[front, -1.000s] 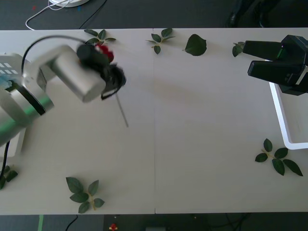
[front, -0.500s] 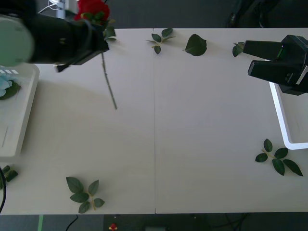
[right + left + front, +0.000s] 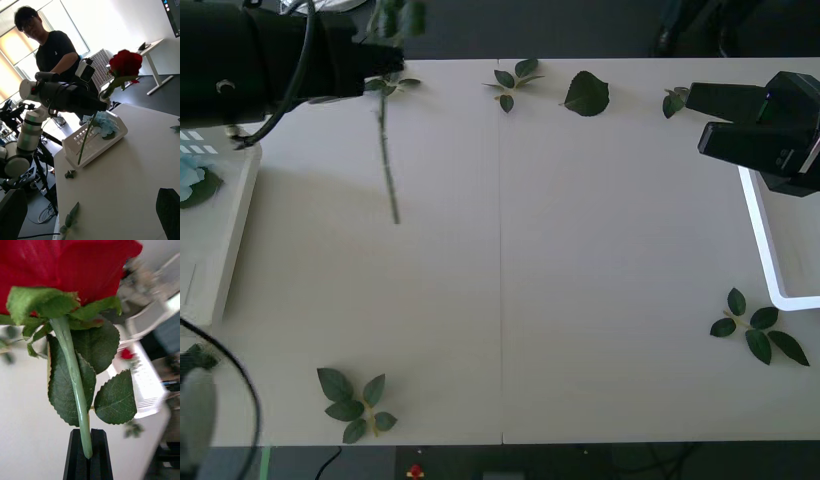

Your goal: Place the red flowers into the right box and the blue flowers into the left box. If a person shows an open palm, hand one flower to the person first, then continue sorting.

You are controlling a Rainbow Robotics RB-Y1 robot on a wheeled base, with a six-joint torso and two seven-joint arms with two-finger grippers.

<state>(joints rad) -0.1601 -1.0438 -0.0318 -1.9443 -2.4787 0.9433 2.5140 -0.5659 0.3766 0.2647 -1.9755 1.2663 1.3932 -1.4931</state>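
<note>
Above the table's far left, left end effector (image 3: 89, 453) pinches a red flower (image 3: 125, 64) stem

Counter (image 3: 580, 300): we see a smooth, matt white surface.
Red flower (image 3: 71, 270): we note soft, cloth-like petals, a smooth plastic-looking stem and matt serrated leaves.
Right box (image 3: 770, 250): glossy white plastic rim.
Left end effector (image 3: 89, 453): matt black fingers.

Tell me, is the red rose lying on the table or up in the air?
In the air. The left end effector grips the red rose's green stem above the white table.
</note>
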